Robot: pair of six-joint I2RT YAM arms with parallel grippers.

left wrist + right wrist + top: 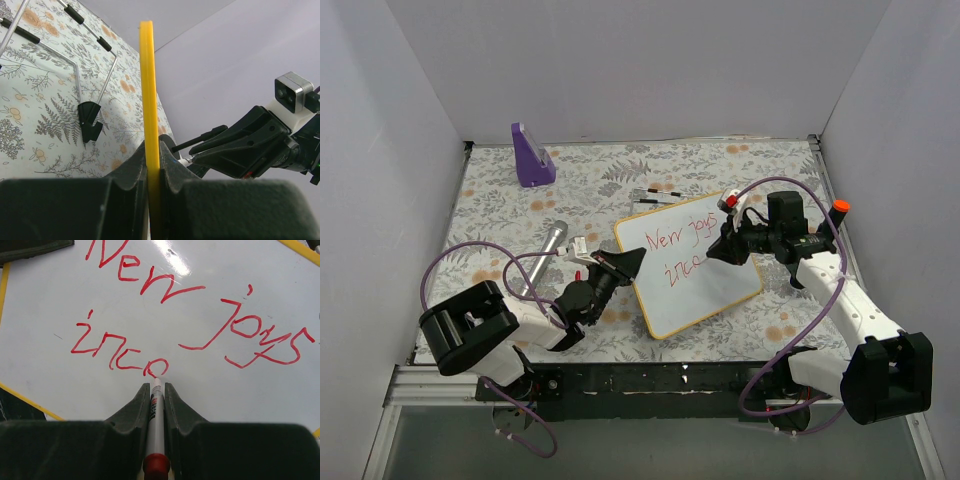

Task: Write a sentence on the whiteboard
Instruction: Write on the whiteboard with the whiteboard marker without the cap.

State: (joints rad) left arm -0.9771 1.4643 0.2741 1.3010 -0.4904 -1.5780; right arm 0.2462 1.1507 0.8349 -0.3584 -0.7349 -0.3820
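Observation:
The whiteboard (pixel 725 285), white with a yellow-orange frame, is held up tilted over the table's middle. The sentence (pixel 682 252) on it, in red, reads "New joys" with "inco" below it, and shows large in the right wrist view (pixel 165 287). My left gripper (pixel 625 263) is shut on the board's left edge; the left wrist view shows the yellow frame (pixel 147 90) pinched between the jaws (pixel 154 150). My right gripper (pixel 718 252) (pixel 156 386) is shut on a white marker (pixel 156 425) with a red end. The marker's tip touches the board at the "o".
A purple wedge-shaped block (pixel 532 155) stands at the back left. A silver cylinder (pixel 548 250) lies left of the board. A thin wire stand (pixel 655 192) (pixel 80 65) lies behind the board. A small red-and-white part of my right wrist shows by the board's far corner. White walls enclose the table.

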